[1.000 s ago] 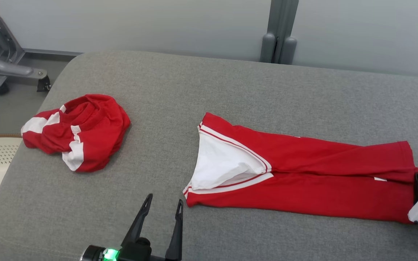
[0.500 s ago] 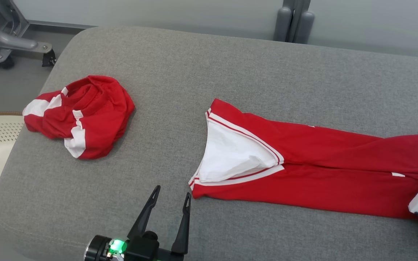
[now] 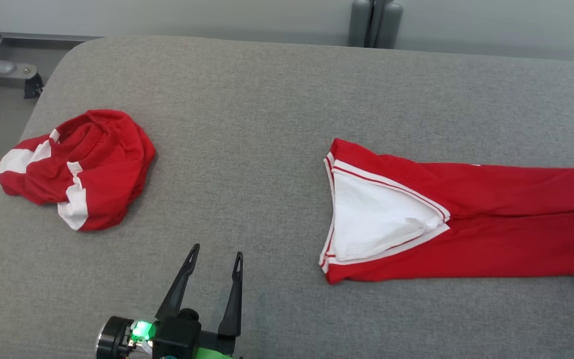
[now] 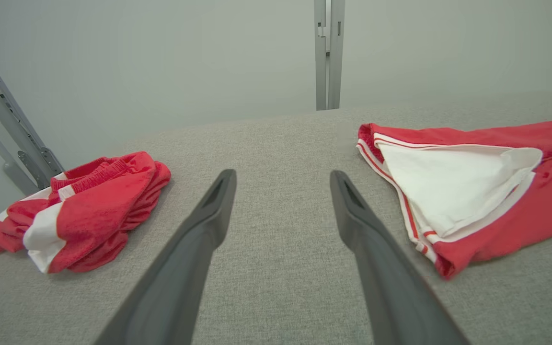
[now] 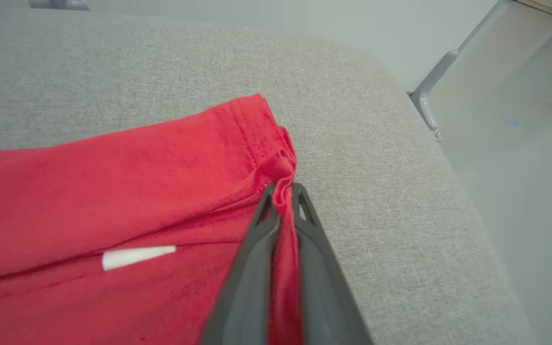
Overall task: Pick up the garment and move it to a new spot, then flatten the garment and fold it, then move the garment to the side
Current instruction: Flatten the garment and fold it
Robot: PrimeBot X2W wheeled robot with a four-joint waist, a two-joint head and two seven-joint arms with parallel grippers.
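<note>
Stretching under a pale wall (image 3: 167,15), grey fabric surface (image 3: 247,124) bears red garment (image 3: 506,244), pinched by right tool (image 5: 283,191) (left tool (image 3: 217,252) gapes).

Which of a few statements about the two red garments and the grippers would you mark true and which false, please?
1. The right gripper is shut on a corner of the long red garment. True.
2. The left gripper holds the crumpled red-and-white garment. False: it is open and holds nothing, over the grey surface between the two garments.
3. The crumpled red-and-white garment lies to the left of the long red garment, apart from it. True.
4. The long red garment is folded into a neat square. False: it lies stretched out, with white fabric showing at its left end.
</note>
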